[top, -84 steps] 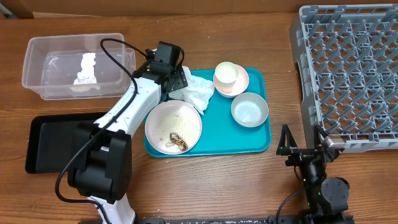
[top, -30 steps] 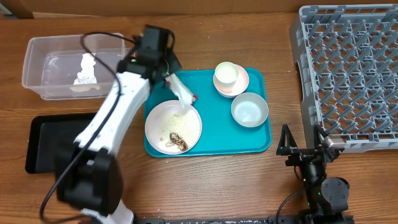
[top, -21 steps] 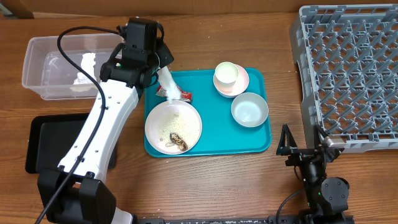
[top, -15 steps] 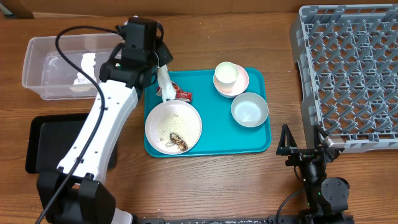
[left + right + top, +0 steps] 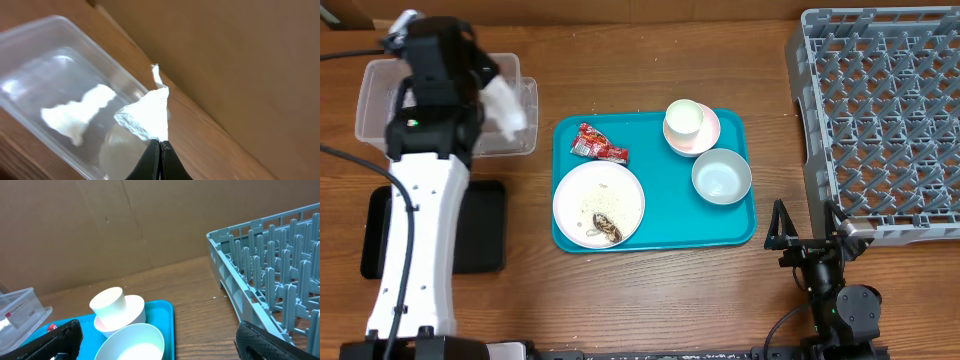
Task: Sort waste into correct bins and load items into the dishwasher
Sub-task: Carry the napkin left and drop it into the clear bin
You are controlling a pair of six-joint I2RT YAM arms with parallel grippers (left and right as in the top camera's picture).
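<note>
While my left fingers (image 5: 149, 162) stay pinched shut on a corner of the crumpled napkin (image 5: 147, 117), it hangs over the right end of the clear tub (image 5: 362, 115) at the far-left corner of the worktop. The wrist view shows it clearly, still held above the tub. One white paper scrap (image 5: 75, 115) already lies in that tub, so the sorting has begun but is far from finished. The red wrapper (image 5: 599, 146) lies on the teal tray (image 5: 660, 235) mid-worktop, the food scraps (image 5: 607, 232) sit on the white plate (image 5: 599, 203), and the black tray (image 5: 485, 225) by the left edge shows nothing in it. The cup (image 5: 684, 120), pink saucer (image 5: 708, 135) and bowl (image 5: 721, 176) wait on the teal tray, and the dish rack (image 5: 885, 120) along the right edge holds nothing. My right fingers (image 5: 62, 337) are spread wide and empty near the front edge. Half a second ago the napkin dangled at the teal tray's left rim; it has since swung left to the tub, baring the wrapper.
</note>
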